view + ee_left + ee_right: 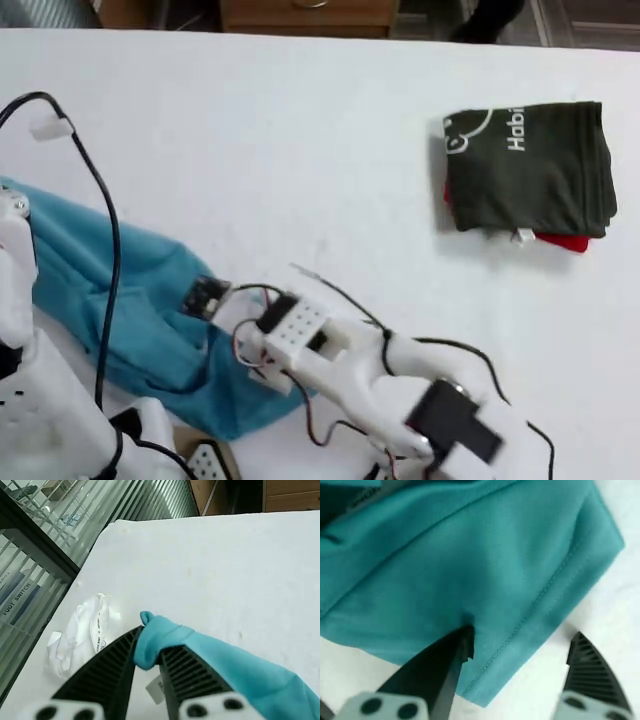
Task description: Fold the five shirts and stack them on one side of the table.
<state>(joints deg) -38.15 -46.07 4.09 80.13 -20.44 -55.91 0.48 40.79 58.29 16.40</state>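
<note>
Two grippers met one teal shirt [140,300] — soft knit fabric, loosely bunched, with a stitched hem. It lay across the left part of the white table [300,120], on the side nearest the arms.

The left gripper [149,642] had its black ribbed jaws clamped on a gathered fold of the shirt. A nub of cloth poked out past the tips, and the rest draped away over the table.

The right gripper [522,640] stood with its jaws wide apart at the shirt's hemmed edge — one tip pressed into the fabric just inside the stitching, the other over bare table just beside the hem.

At the far right, a folded dark green shirt [528,165] lay on a red shirt [562,241]. A crumpled clear plastic bag lay near the table's edge, beyond the left gripper.
</note>
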